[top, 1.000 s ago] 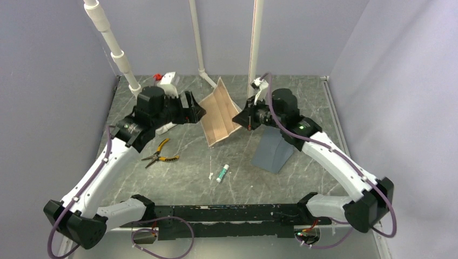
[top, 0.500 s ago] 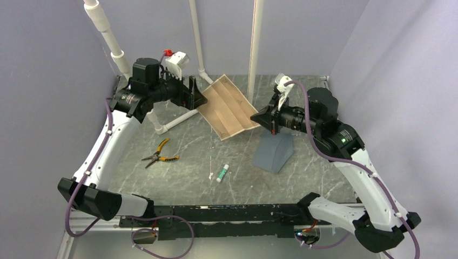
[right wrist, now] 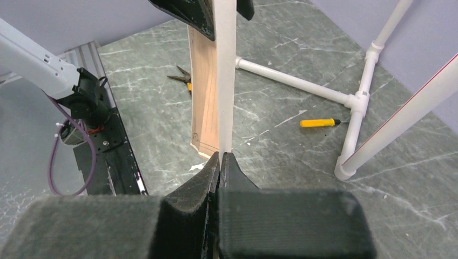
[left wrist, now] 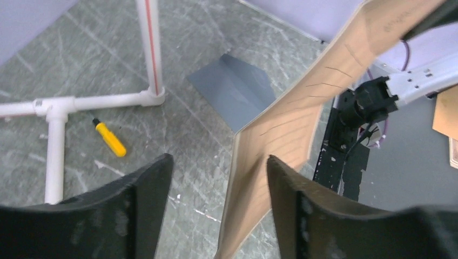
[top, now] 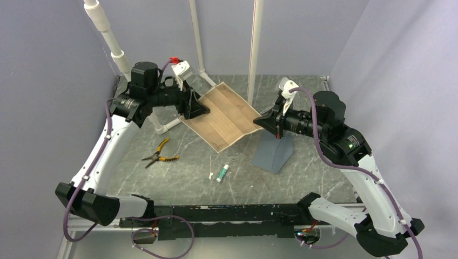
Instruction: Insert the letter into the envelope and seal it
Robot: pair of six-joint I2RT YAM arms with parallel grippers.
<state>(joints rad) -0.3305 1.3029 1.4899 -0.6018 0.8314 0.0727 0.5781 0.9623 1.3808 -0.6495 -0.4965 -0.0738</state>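
Observation:
The tan letter (top: 224,116) hangs in the air above the table's far middle, stretched between both grippers. My right gripper (top: 263,121) is shut on its right edge; in the right wrist view the sheet (right wrist: 206,97) runs edge-on away from the closed fingertips (right wrist: 221,156). My left gripper (top: 199,108) is at the letter's left edge with its jaws open. In the left wrist view the sheet (left wrist: 291,135) passes between the fingers (left wrist: 219,162), close to the right one. The blue-grey envelope (top: 274,151) lies tented on the table below my right gripper and shows in the left wrist view (left wrist: 232,89).
Orange-handled pliers (top: 158,152) lie front left, and a glue stick (top: 222,172) lies at the front middle. A white PVC pipe frame (top: 162,125) stands on the table behind the letter. A small yellow screwdriver (left wrist: 110,139) lies beside the pipe (right wrist: 302,83).

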